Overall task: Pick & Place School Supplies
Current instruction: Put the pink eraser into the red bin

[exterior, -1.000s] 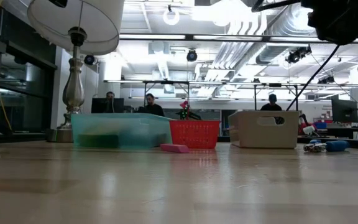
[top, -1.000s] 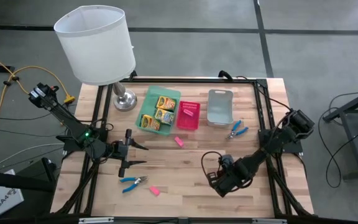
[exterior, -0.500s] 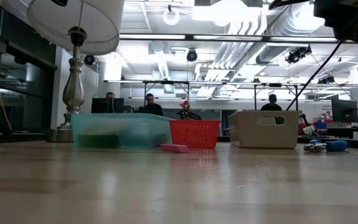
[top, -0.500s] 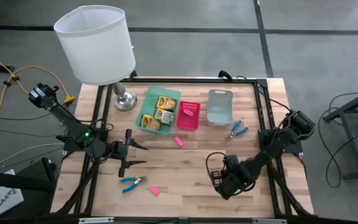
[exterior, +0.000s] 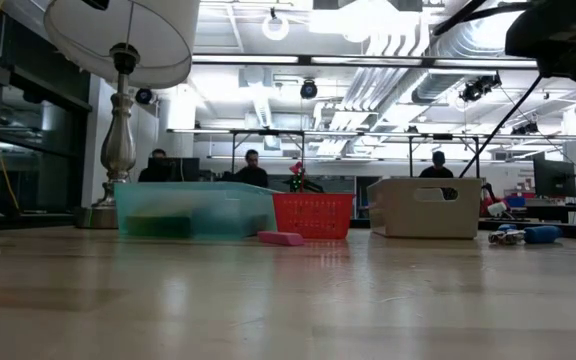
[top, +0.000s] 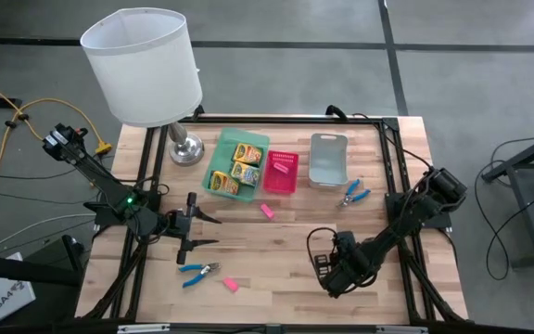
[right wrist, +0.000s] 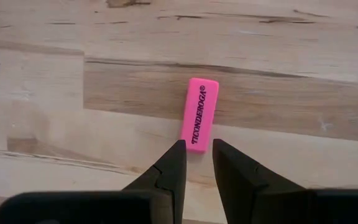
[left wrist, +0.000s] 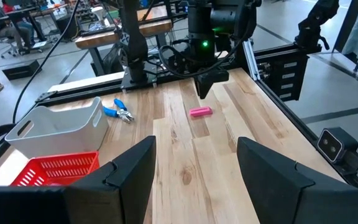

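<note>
Crayon boxes (top: 236,167) sorted in green tray (top: 221,153); one eraser (top: 283,167) in pink tray (top: 281,186). Left on table (top: 276,246): three erasers, both pliers (top: 351,194). Right hand (right wrist: 195,163) nearly closed above eraser (right wrist: 199,114), gripping nothing; left hand (top: 196,230) half open, empty.

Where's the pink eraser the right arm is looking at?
In the right wrist view, the pink eraser lies flat on the wooden table, just ahead of the right gripper, on the table's right half.

Evenly and brightly lit from overhead. Ceiling lights (exterior: 356,18) blown out in the low view, glaring off the table (exterior: 298,290). Near tabletop soft there, green tray (exterior: 193,210) blurred. Soft shadows under the eraser (right wrist: 201,114). Wrist fingers (left wrist: 129,171) out of focus.
</note>
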### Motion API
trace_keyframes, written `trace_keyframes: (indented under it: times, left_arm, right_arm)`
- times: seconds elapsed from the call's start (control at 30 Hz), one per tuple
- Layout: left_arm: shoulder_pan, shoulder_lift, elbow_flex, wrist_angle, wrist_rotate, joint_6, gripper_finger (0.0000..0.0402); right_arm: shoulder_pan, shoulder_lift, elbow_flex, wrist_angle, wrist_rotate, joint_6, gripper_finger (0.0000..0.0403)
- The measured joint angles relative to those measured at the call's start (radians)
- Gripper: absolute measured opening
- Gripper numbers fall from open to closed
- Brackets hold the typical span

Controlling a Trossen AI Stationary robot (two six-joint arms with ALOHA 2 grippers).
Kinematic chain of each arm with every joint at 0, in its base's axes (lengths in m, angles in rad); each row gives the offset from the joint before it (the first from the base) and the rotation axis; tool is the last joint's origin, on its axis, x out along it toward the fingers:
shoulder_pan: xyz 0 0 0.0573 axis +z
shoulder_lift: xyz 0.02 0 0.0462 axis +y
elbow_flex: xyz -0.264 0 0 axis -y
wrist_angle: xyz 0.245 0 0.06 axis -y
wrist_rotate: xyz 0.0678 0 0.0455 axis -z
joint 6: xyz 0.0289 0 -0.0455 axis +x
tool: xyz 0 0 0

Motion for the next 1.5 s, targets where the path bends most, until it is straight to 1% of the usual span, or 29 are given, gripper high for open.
trace_keyframes:
  times: [0.13, 0.23, 0.4, 0.57, 0.83, 0.97, 1.13, 1.33, 1.5]
  left_arm:
    - [0.0, 0.0, 0.0, 0.0, 0.0, -0.001, 0.0218]
    - [0.0, 0.0, 0.0, 0.0, 0.0, -0.002, 0.0218]
    - [0.0, 0.0, 0.0, 0.0, 0.0, -0.002, 0.0218]
    - [0.0, 0.0, 0.0, 0.0, 0.0, -0.002, 0.0218]
    - [0.0, 0.0, 0.0, -0.001, 0.005, -0.002, 0.0218]
    - [0.0, 0.0, 0.0, 0.0, 0.02, -0.002, 0.0218]
    - [0.0, 0.0, 0.0, 0.0, 0.021, -0.002, 0.0218]
    - [0.0, 0.0, 0.0, -0.001, 0.021, -0.002, 0.0218]
    - [0.0, 0.0, 0.0, 0.0, 0.021, -0.001, 0.0218]
  right_arm:
    - [0.0, 0.0, 0.0, 0.0, 0.001, 0.007, 0.0082]
    - [-0.003, 0.0, 0.0, 0.001, 0.0, 0.016, 0.0107]
    - [-0.003, 0.0, 0.0, 0.001, 0.0, 0.096, 0.0156]
    - [-0.003, 0.005, 0.0, 0.002, 0.0, 0.137, 0.0181]
    - [-0.01, 0.065, -0.002, 0.018, -0.047, 0.122, 0.0174]
    - [-0.01, 0.065, -0.002, 0.021, -0.04, 0.116, 0.0168]
    - [-0.01, 0.065, -0.002, 0.032, 0.0, 0.115, 0.0168]
    - [-0.01, 0.065, -0.002, 0.032, 0.009, 0.104, 0.017]
    - [-0.01, 0.065, -0.031, 0.073, 0.004, 0.108, 0.0172]
